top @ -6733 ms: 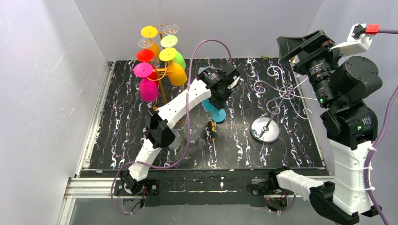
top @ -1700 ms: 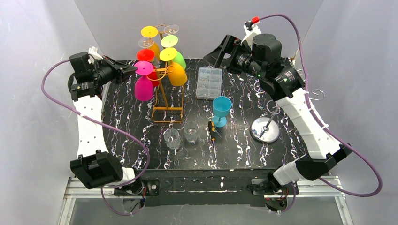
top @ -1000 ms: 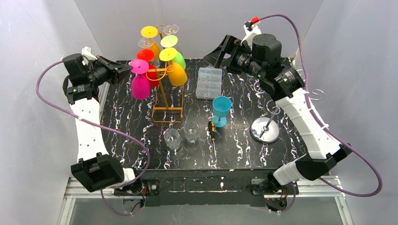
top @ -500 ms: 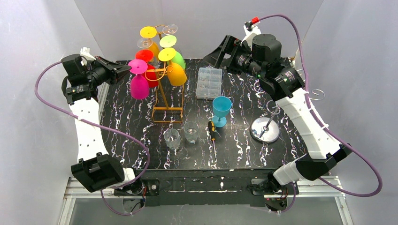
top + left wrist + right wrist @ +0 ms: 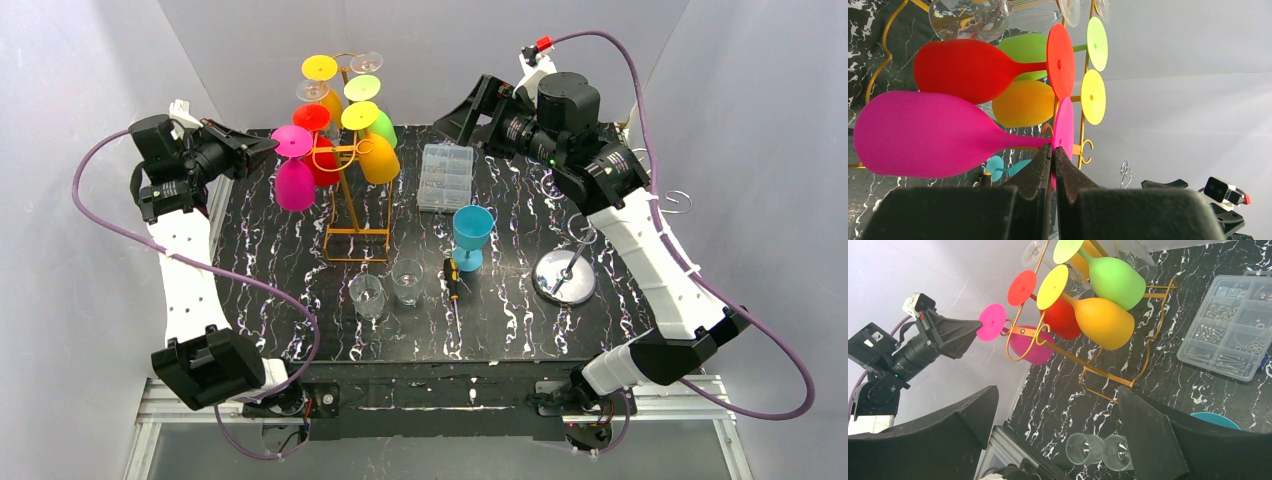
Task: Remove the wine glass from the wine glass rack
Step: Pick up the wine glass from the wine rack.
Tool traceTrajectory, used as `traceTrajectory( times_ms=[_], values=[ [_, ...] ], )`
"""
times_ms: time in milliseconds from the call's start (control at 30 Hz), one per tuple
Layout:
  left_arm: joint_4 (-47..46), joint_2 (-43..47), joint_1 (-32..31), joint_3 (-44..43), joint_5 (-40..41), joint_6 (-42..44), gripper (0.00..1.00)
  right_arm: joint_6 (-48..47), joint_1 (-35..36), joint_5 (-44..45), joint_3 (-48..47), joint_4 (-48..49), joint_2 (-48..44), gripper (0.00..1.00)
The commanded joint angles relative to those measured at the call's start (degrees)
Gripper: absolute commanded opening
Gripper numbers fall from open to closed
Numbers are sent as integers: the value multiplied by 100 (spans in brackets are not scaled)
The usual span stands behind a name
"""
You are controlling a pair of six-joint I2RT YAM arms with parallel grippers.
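Note:
A pink wine glass [image 5: 295,182] hangs upside down at the left end of the gold wine glass rack [image 5: 350,205]. Its round foot [image 5: 291,141] stands just left of the rack arm's curled tip. My left gripper [image 5: 270,149] comes in from the left wall and is shut on the edge of that foot. In the left wrist view the two pads [image 5: 1039,165] pinch the pink foot [image 5: 1064,125], with the pink bowl [image 5: 923,132] to the left. My right gripper [image 5: 470,108] hovers open and empty at the back of the table; its view looks onto the rack [image 5: 1113,375].
Red [image 5: 322,160], orange [image 5: 378,157], green and clear glasses hang on the rack. On the table are a teal glass [image 5: 472,235], two clear tumblers [image 5: 367,295], a screwdriver [image 5: 452,280], a plastic parts box [image 5: 446,177] and a silver wire stand [image 5: 565,275].
My left gripper has drawn the pink wine glass a little to the left, away from the rack's post. The right arm has not moved over the last second.

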State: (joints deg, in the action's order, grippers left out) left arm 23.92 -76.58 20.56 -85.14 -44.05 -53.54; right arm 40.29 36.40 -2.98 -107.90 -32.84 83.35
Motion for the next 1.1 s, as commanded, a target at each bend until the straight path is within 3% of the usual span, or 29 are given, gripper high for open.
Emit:
traceTrajectory(
  times_ms=[0, 133, 467, 700, 867, 1067],
  values=[
    [-103, 36, 36, -260, -13, 112, 0, -36, 16, 8, -127, 190, -218, 98],
    [94, 59, 38, -485, 123, 227, 0, -60, 14, 10, -139, 198, -240, 98],
    [1460, 236, 36, -1920, 1415, 997, 0, -271, 14, -252, -418, 189, -134, 98],
    [1624, 13, -6, -3088, 1290, 866, 0, -614, 1, -497, -828, 225, 70, 98],
    [1652, -336, -454, -4063, 1258, 746, 0, -691, -228, -765, -1155, 236, 297, 98],
    [1679, -931, -1816, -5092, 1657, 734, 0, -690, -569, -1139, -1089, 612, 338, 98]
  ],
)
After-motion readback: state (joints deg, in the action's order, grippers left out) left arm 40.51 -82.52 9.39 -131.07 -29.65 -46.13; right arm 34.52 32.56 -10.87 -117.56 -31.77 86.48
